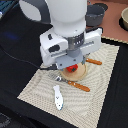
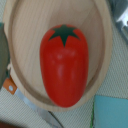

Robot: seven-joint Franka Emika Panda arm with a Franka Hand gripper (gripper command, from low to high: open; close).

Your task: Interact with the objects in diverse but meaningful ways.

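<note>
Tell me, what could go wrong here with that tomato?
The tomato is smooth and rounded, so it might squirt from a pinch and roll off the shallow plate. The knife lies close beside the plate; coming down, the arm might knock it. The gripper's fingers are only partly visible.

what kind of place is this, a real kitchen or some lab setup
Probably a lab tabletop staged as a toy dining setting, not a real kitchen: a robot arm hangs over a woven placemat on a black surface, with a toy tomato on a wooden plate and a toy fish beside it.
</note>
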